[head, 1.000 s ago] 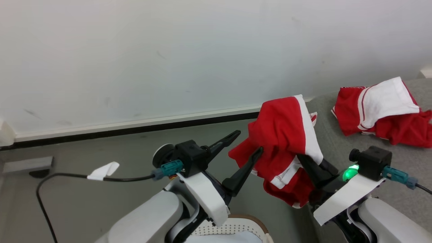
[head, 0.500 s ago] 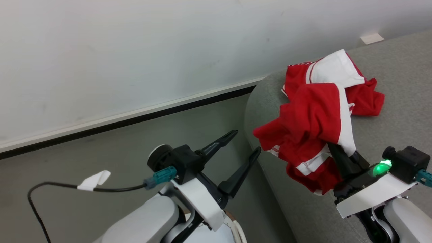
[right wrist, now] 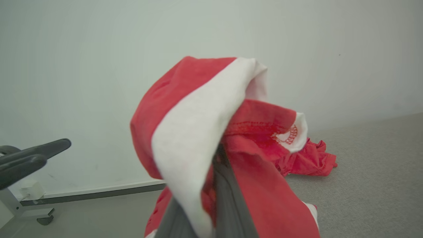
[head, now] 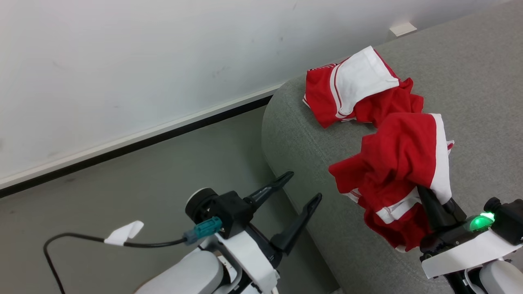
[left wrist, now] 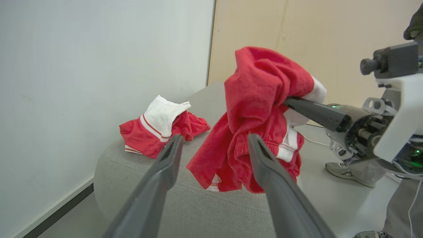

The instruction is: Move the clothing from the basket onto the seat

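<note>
A red and white garment (head: 398, 163) is held by the right gripper (head: 427, 196), whose fingers (head: 436, 208) are closed tight on a fold of the cloth, with fabric draped over and around their tips. The garment hangs above the grey seat (head: 310, 163), close to its rounded edge, and whether its lowest folds touch the cushion cannot be told. A second garment (head: 353, 85) is already laid on the seat, farther in towards the wall. The left gripper (head: 304, 187) is empty, its fingers spread wide, and is poised over the floor (head: 163, 175) just beside the seat's edge. The main risk is judged to lie in the release point. If the garment were let go this near the curved edge, much of its weight could be left overhanging and the whole piece could be dragged down onto the floor. A second risk is posed by the cloth wrapped over the fingertips, since it could be caught there on opening and be pulled back off the seat as the arm is withdrawn.
</note>
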### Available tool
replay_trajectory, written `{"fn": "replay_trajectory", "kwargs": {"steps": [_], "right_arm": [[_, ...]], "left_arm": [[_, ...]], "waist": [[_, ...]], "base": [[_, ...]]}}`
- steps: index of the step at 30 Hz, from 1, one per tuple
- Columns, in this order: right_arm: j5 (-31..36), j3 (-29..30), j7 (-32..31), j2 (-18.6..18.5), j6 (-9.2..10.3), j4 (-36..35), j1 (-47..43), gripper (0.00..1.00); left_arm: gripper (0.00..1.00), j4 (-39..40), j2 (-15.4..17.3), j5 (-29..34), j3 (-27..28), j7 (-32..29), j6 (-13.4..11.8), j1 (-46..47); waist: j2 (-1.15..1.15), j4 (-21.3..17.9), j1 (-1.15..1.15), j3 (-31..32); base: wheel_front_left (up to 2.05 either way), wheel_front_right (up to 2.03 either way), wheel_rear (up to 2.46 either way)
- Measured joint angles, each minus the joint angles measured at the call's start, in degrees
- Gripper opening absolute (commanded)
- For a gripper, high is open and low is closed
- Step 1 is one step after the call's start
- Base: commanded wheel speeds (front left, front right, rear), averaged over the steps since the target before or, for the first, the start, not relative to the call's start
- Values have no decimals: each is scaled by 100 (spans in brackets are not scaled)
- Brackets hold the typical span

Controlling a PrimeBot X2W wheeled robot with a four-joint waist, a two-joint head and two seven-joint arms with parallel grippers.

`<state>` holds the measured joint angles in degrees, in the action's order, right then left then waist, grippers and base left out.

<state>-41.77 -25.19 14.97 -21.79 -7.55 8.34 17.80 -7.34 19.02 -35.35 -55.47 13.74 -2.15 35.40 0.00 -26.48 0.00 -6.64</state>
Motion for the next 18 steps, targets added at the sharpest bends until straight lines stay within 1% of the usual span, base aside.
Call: {"fn": "replay_trajectory", "kwargs": {"steps": [8,13,18], "right_arm": [[112,196,1,-1,0,-36,-36,0],[332,556,1,38,0,263,32,0],[427,862,-35,53,0,587,503,0]], "left_arm": [[100,-44,-15,4,-5,38,7,-5],[100,-11,-3,36,-5,29,8,63],[100,118,141,87,22,-83,10,207]], "waist": [[0,1,0,-25],[0,90,0,-153],[0,207,0,-457]], "base": [[0,0,0],[0,0,0],[0,0,0]]}}
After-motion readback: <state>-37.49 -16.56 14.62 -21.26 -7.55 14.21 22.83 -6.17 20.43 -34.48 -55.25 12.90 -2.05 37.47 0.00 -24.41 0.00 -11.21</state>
